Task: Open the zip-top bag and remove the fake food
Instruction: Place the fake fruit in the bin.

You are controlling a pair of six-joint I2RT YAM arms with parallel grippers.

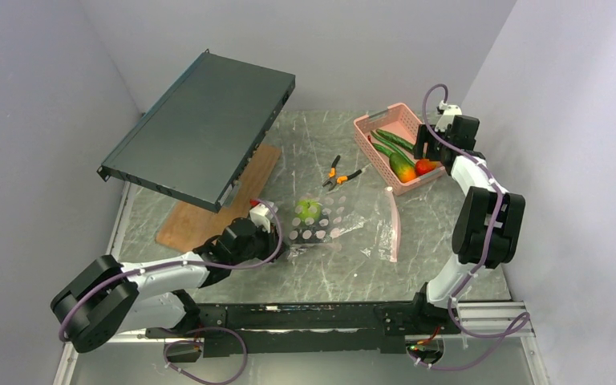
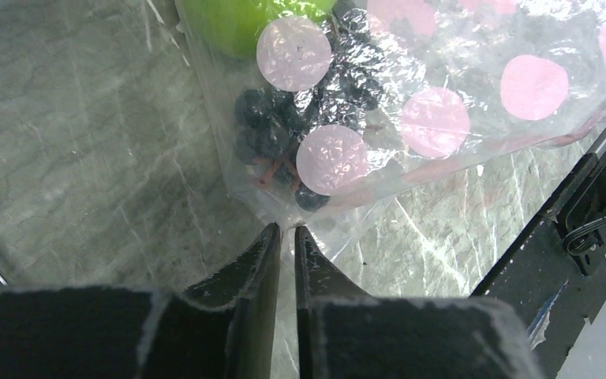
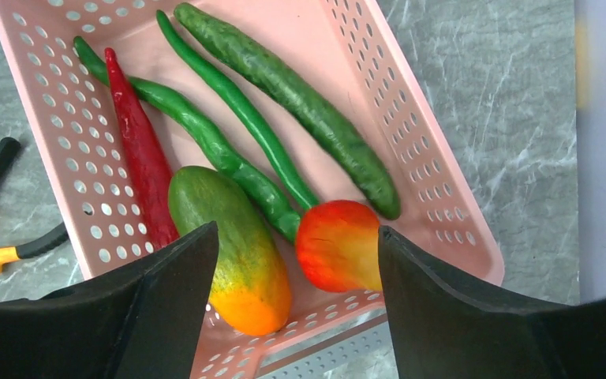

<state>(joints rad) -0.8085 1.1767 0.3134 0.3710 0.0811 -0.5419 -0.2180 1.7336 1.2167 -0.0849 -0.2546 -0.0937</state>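
Observation:
The clear zip-top bag point(image 1: 333, 228) with pink dots lies mid-table, its pale pink zip strip point(image 1: 394, 233) at the right. A green apple point(image 1: 309, 210) and a dark grape bunch point(image 2: 284, 130) are inside it; the apple also shows in the left wrist view point(image 2: 241, 20). My left gripper point(image 2: 284, 229) is shut on the bag's point(image 2: 442, 71) near corner, low at the table, and shows in the top view point(image 1: 282, 241). My right gripper point(image 3: 297, 229) is open and empty above the pink basket point(image 3: 410, 142), which holds green cucumbers point(image 3: 300, 95), a mango point(image 3: 241, 253), a red-orange fruit point(image 3: 339, 245) and a red pepper point(image 3: 142, 158).
The pink basket point(image 1: 369, 122) stands at the back right. Orange-handled pliers point(image 1: 341, 175) lie between it and the bag. A dark flat panel point(image 1: 200, 128) leans over a wooden board point(image 1: 208, 204) at the back left. A black rail point(image 1: 305, 321) runs along the near edge.

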